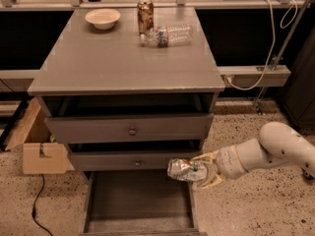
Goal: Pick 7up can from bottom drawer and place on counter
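The 7up can is silvery, dented, with green marks. My gripper is shut on it and holds it on its side in the air, above the right side of the open bottom drawer and in front of the middle drawer front. The white arm comes in from the right. The drawer's flat grey floor holds nothing. The counter is the broad grey top of the cabinet, well above the can.
On the counter's far edge are a pale bowl, a brown-gold can and a clear plastic bottle lying on its side. A cardboard box stands on the floor at left. A white cable channel runs at right.
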You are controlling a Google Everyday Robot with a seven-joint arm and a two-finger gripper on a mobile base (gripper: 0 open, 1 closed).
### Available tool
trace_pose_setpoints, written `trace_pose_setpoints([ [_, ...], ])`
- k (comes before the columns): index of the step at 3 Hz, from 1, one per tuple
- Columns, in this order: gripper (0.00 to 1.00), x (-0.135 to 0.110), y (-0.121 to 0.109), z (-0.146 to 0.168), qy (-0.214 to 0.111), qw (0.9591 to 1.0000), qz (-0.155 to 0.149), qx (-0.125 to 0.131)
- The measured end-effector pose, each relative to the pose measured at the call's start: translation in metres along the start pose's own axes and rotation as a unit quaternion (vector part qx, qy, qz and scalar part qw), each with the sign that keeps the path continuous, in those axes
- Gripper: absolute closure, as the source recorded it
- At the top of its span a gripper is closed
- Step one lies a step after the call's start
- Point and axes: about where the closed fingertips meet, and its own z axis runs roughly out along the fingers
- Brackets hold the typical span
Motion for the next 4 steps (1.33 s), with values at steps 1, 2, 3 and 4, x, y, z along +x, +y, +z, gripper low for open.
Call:
trace_pose_setpoints([
  [1, 1.00, -0.018, -0.018, -0.025, 0.006, 1.0000, -0.001, 0.006],
  [2, 1.00, -0.064, -0.062, -0.087, 0.039, 0.9992, -0.007, 0.008],
  [3, 1.00, -0.087, -0.100, -0.116, 0.065, 0.9978, 0.012, 0.002],
  [4, 1.00, -0.115, -0.138, -0.136, 0.096, 0.9952, -0.016, 0.003],
])
